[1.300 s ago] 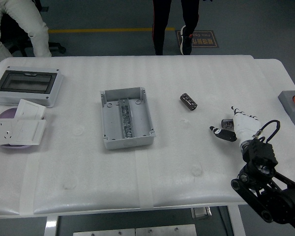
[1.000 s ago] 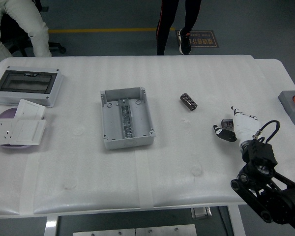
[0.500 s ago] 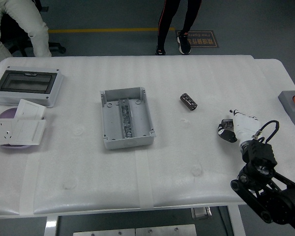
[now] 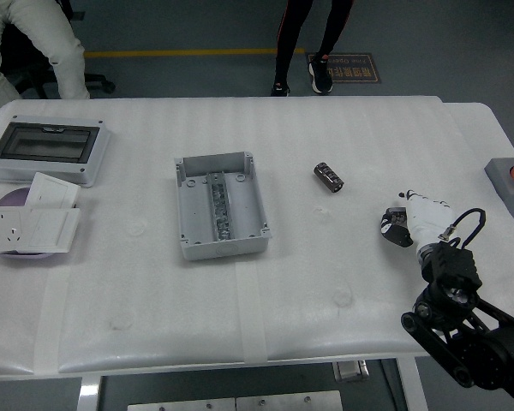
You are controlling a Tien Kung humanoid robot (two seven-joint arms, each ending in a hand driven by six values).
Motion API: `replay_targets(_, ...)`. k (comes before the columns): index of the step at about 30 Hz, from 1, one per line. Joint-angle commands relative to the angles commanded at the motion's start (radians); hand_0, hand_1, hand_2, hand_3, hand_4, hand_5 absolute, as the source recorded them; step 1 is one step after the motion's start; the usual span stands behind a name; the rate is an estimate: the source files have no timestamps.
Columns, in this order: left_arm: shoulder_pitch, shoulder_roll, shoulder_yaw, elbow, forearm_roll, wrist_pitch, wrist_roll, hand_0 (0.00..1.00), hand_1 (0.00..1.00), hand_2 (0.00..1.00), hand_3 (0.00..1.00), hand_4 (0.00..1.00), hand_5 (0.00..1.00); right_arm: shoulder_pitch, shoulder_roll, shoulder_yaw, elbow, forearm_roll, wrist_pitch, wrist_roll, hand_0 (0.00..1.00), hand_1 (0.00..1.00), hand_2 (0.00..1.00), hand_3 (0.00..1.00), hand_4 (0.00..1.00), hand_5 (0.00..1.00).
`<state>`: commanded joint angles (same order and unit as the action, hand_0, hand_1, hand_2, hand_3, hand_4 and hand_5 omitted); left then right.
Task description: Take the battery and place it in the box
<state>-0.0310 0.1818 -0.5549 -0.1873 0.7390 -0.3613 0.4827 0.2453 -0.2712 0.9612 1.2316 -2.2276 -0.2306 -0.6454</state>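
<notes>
Right hand, fingers curled around a dark object, near battery, box beyond.

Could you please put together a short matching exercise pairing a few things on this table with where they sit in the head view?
Things:
1. battery
2. open grey box
3. right robot hand
4. lid with dark window

Places:
A. far left of the table
B. middle of the table
C. near the table's right side
D. between the box and the hand

Pairs: 1-D, 2-B, 3-C, 4-A

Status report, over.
Right hand curled around a dark object, right of battery. Battery lies on table, outside open box. Path clear.
</notes>
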Motion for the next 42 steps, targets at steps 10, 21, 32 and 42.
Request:
replay_targets(10, -0.002, -0.001, -0.006, 0.000, 0.006, 0.003, -0.005, 0.542, 0.558, 0.560, 0.475, 0.017, 0.002, 0.003, -0.002, -0.010, 0.004, -0.006, -0.001, 0.000, 0.846, 0.641, 0.753, 0.817, 0.521, 0.461)
replay_targets(21, 0.000, -0.001, -0.008, 0.000, 0.008, 0.004, -0.006, 0.543, 0.559, 0.592, 0.473, 0.014, 0.002, 0.006, -0.001, -0.018, 0.013, -0.024, -0.027, 0.000, 0.820, 0.606, 0.742, 0.789, 0.314, 0.268)
replay_targets(32, 0.000, 0.000, -0.006, 0.000, 0.008, 0.000, -0.004, 0.543, 0.559, 0.602, 0.472, 0.016, 0.002, 0.008, 0.000, -0.020, 0.008, -0.010, -0.001, 0.000, 0.765, 0.528, 0.677, 0.763, 0.227, 0.227)
replay_targets(42, -0.001, 0.000, -0.009, -0.001, 0.015, 0.001, -0.004, 0.542, 0.556, 0.605, 0.468, 0.014, 0.002, 0.008, 0.001, -0.026, 0.006, 0.001, -0.006, 0.000, 0.760, 0.512, 0.728, 0.797, 0.281, 0.232)
